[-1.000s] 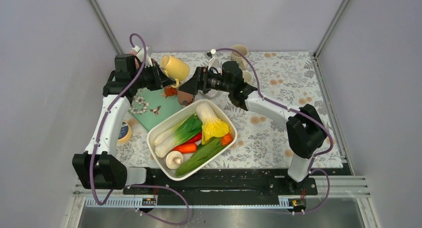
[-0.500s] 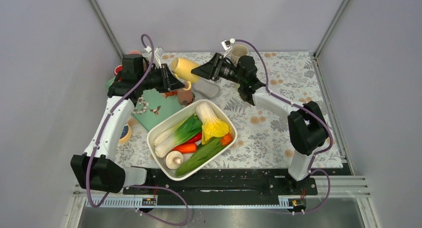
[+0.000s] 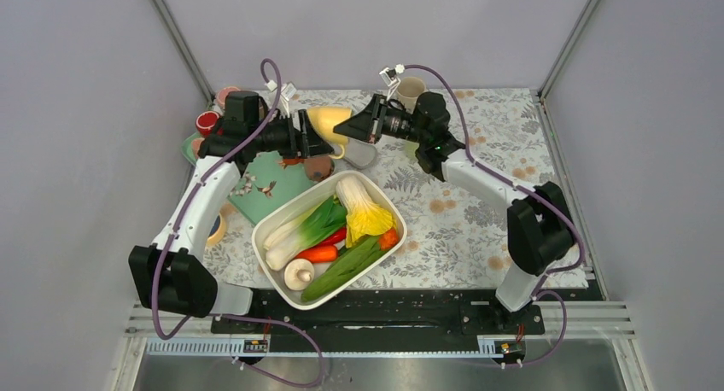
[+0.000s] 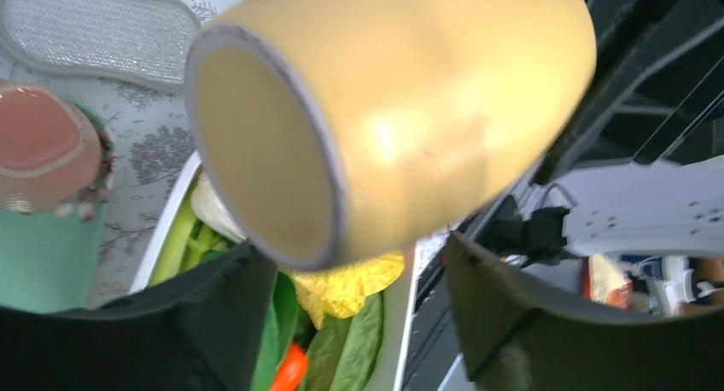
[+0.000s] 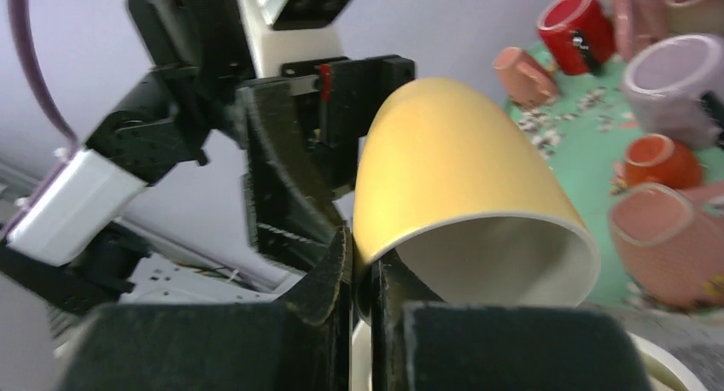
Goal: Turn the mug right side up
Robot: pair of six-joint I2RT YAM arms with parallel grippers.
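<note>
mug (image 5: pixel 452 160) pinched at rim by right gripper (image 5: pixel 360 263) (left gripper (image 4: pixel 350 253) spread wide).

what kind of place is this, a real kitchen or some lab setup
Probably a robot lab test cell, not a kitchen: bare grey walls box in the table, two arms are bolted to a rail at its near edge, and a tub of vegetables and a yellow mug serve as props.
</note>
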